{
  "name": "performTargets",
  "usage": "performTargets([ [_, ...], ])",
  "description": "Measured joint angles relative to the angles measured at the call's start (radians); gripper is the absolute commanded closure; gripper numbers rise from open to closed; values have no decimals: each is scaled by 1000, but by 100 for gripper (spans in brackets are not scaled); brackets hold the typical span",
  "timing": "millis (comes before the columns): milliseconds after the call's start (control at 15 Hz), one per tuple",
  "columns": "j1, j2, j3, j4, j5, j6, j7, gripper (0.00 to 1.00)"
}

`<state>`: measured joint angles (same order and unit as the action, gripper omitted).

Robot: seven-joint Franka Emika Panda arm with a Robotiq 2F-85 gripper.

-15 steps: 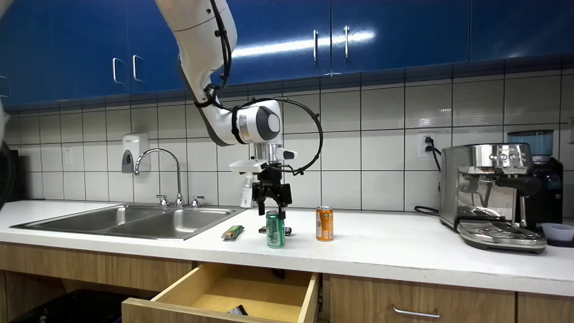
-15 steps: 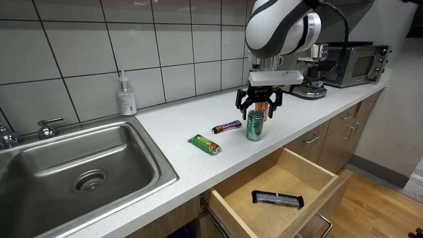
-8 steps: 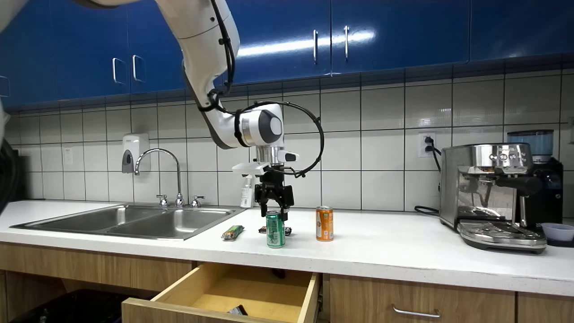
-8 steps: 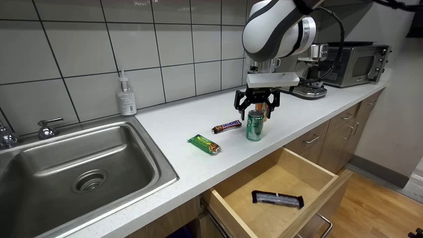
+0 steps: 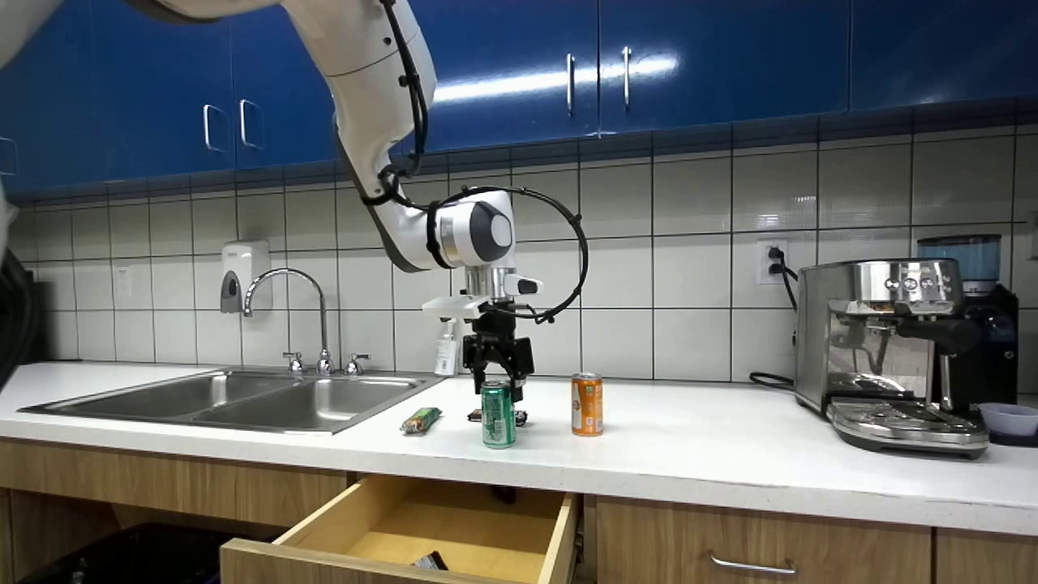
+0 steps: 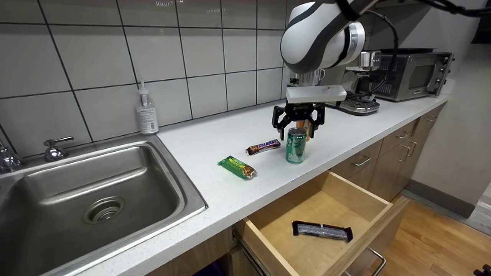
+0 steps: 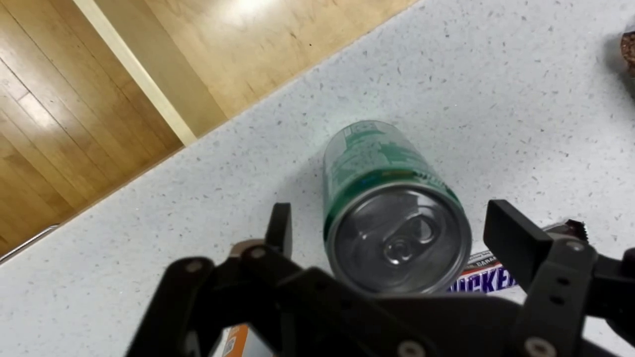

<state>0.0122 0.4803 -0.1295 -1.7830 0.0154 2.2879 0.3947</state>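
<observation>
In an exterior view: claw [image 5: 498, 392] near the top of an upright green can [image 5: 498, 417] on the worktop [image 5: 714, 454], orange can [image 5: 587, 404] nearby. In an exterior view: chocolate bar [image 6: 263, 147] near the green can. In the wrist view: claw spread wide, lid [image 7: 399, 239] visible between its fingers [image 7: 513, 238].

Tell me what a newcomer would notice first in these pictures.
Probably the black tool, its jaws open near the top of the upright green can on the white counter. Then the pulled-out wooden drawer below the counter's front edge, with a dark-wrapped bar lying inside. Glossy blue cupboards overhead would also catch the eye.
</observation>
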Motion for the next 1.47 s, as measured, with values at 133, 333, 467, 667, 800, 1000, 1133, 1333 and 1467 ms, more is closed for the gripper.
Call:
performTargets([
  [133, 0, 0, 0, 0, 0, 0, 0, 0],
  [333, 0, 0, 0, 0, 0, -4, 0, 0],
  [467, 0, 0, 0, 0, 0, -7, 0, 28],
  [667, 0, 0, 0, -1, 0, -8, 0, 51],
  [800, 0, 0, 0, -1, 0, -8, 0, 62],
  [1000, 0, 0, 0, -1, 0, -8, 0, 62],
  [1133, 0, 0, 0, -1, 0, -7, 0, 62],
  [1333, 0, -5, 0, -9, 0, -6, 0, 62],
  [1467, 0, -14, 0, -21, 0, -5, 0, 62],
])
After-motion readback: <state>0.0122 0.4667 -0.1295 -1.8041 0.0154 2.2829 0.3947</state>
